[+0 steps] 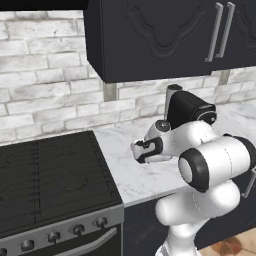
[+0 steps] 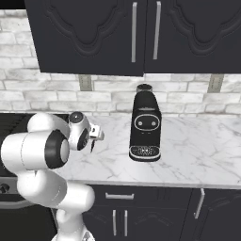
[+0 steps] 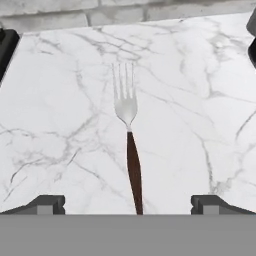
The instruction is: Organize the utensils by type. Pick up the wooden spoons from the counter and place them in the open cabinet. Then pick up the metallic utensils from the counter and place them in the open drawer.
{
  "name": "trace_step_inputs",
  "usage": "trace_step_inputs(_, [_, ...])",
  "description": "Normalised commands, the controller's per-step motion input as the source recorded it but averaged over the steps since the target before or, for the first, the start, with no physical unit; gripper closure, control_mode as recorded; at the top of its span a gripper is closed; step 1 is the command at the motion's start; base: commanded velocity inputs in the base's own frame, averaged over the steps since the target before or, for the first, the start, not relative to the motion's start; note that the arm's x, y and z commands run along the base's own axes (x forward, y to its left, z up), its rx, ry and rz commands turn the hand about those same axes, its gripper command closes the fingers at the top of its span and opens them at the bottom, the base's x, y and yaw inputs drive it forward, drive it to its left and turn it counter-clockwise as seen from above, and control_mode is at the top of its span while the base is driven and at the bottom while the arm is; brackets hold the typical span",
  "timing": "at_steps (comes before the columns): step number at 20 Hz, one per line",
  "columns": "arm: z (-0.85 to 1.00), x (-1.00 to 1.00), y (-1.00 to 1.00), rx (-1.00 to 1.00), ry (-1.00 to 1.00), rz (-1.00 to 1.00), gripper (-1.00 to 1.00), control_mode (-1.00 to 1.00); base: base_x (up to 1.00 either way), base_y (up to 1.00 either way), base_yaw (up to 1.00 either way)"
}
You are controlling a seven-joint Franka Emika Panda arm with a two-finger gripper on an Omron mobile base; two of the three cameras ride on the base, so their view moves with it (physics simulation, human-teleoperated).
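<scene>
A metallic utensil, a silver-headed fork (image 3: pixel 128 131) with a dark handle, lies flat on the white marble counter (image 3: pixel 60 100). Its prongs point away from the hand. My gripper (image 3: pixel 127 204) hovers over the handle end, open, its two fingertips (image 3: pixel 46 204) far apart on either side of the handle and touching nothing. From the base the gripper (image 1: pixel 138 151) (image 2: pixel 93 139) hangs above the counter (image 1: pixel 125 175) (image 2: pixel 197 155) just right of the stove. The wooden spoons, the open cabinet and the open drawer are out of view.
A black coffee machine (image 1: pixel 189 107) (image 2: pixel 145 127) stands on the counter right of the gripper, against the brick wall. A black stove (image 1: pixel 50 175) borders the counter on the left. Dark upper cabinets (image 2: pixel 94 33) hang overhead; dark lower fronts (image 2: pixel 155 212) sit below.
</scene>
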Motion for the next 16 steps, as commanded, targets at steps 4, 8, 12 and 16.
trace_step_inputs(4, [-0.18,0.25,0.07,0.00,0.00,0.00,-1.00,-1.00,0.00,0.00,0.00])
trace_step_inputs(8, [-0.25,0.23,0.05,0.00,0.05,0.00,-1.00,-1.00,0.00,0.00,0.00])
trace_step_inputs(12, [-0.28,0.24,0.02,0.00,0.09,0.00,-1.00,-1.00,0.00,0.00,0.00])
trace_step_inputs(16, [-0.20,0.19,0.00,0.00,0.06,0.00,-1.00,-1.00,0.00,0.00,0.00])
